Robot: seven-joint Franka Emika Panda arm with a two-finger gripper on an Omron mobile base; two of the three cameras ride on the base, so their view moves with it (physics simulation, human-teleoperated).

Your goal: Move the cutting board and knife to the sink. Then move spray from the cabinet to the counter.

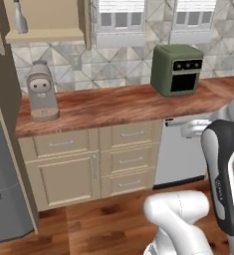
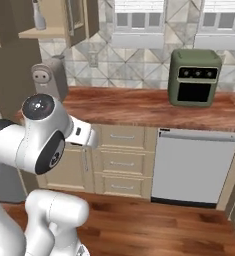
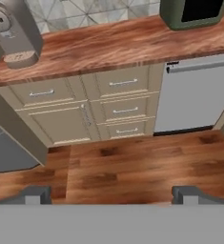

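Counter (image 1: 113, 104) right end cut off; spray (image 1: 20, 17) top cropped; pincer (image 3: 113, 195) wide.

Even, bright rendered light; soft, low-resolution.

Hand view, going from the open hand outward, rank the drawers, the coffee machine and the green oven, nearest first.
From the hand at the bottom:
1. Drawers, middle, under the counter.
2. Coffee machine, upper left on the counter.
3. Green oven, upper right; too close to the coffee machine to call.
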